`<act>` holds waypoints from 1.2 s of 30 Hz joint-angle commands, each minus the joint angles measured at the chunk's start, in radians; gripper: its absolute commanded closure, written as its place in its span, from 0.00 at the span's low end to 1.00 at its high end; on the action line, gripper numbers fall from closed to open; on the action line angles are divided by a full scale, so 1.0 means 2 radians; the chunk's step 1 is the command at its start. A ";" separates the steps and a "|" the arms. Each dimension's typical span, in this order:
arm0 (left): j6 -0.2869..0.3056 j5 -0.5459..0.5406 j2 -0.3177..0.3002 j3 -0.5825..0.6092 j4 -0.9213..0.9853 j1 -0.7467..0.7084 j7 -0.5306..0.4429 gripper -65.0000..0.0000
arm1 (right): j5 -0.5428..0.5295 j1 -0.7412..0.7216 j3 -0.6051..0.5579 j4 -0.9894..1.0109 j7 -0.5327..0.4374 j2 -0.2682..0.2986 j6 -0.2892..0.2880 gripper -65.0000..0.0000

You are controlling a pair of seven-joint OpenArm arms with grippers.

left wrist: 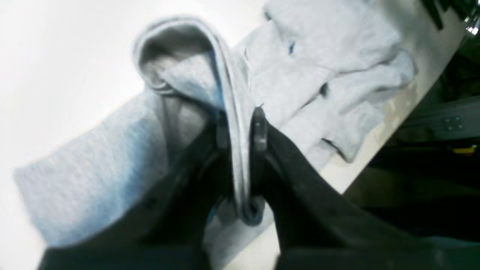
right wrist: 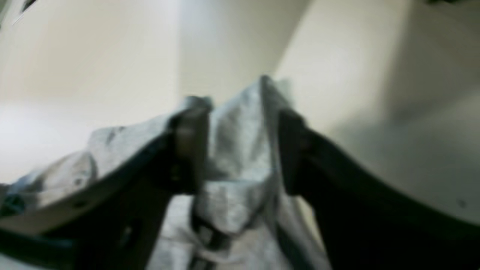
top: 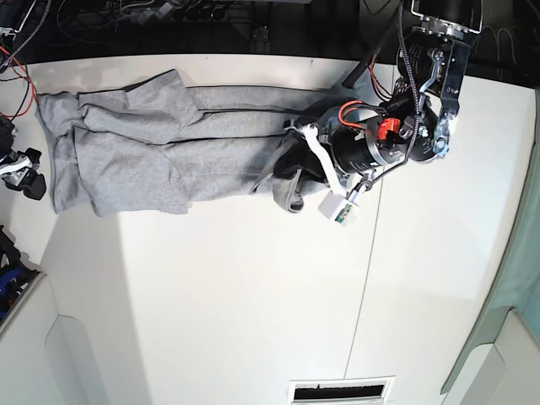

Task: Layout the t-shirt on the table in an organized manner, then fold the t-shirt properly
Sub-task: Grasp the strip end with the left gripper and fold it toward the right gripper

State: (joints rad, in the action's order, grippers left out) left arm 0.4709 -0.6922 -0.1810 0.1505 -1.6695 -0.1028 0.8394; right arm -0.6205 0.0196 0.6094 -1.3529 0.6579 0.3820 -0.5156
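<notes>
T-shirt [top: 160,152], soft heather-grey jersey, lies rumpled; left pincer [left wrist: 240,142] clamps its folded edge, right pincer [right wrist: 242,146] gapes empty.

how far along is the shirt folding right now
Done: the t-shirt is stretched into a long band along the far edge of the table. In hand: the left gripper is clamped on a folded edge of cloth. The right gripper stands open with nothing between its fingers. Left: the shirt looks rumpled and uneven, so flattening and the neat folds remain.

No text, label or number can be read anywhere
</notes>
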 commanded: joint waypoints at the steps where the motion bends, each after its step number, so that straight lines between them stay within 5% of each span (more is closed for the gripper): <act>1: 0.002 -0.011 0.001 0.008 -0.008 0.005 -0.006 1.00 | -0.004 -0.005 0.006 0.004 -0.009 0.018 -0.002 0.43; 7: 0.002 0.000 0.001 0.053 -0.008 0.006 -0.012 1.00 | -0.006 -0.007 0.001 0.072 -0.014 0.050 -0.020 0.38; 11: 0.002 0.019 0.001 0.057 -0.008 0.006 -0.037 0.63 | -0.008 -0.007 -0.027 0.111 -0.015 0.051 -0.034 0.38; 13: 0.002 0.019 0.004 0.057 -0.008 0.006 -0.036 0.54 | -0.019 -0.007 -0.056 0.129 -0.022 0.051 -0.034 0.38; 18: 0.002 0.014 0.029 0.058 -0.008 0.005 -0.025 0.54 | -0.051 -0.007 -0.120 0.145 -0.035 0.046 -0.034 0.38; 26: 0.002 0.019 0.053 0.057 -0.008 0.006 -0.025 0.54 | -0.051 -0.007 -0.129 0.141 -0.027 0.017 -0.038 0.39; 28: 0.002 0.023 0.053 0.057 -0.008 0.006 -0.025 0.54 | -0.050 -0.007 -0.129 0.140 -0.028 0.014 -0.038 0.49; 32: 0.002 0.023 0.053 0.050 -0.009 0.006 -0.027 0.54 | -0.051 -0.007 -0.129 0.138 -0.030 0.014 -0.038 1.00; 36: 0.003 0.023 0.051 0.021 -0.009 0.008 -0.028 0.54 | -0.048 -0.007 -0.121 0.128 -0.030 0.017 -0.038 1.00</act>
State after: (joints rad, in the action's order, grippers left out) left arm 0.4713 -0.6281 -0.0803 0.1936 -1.6695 -0.1024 0.8066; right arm -0.7193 0.0120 0.3611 -1.0813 0.5968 0.3954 -0.5907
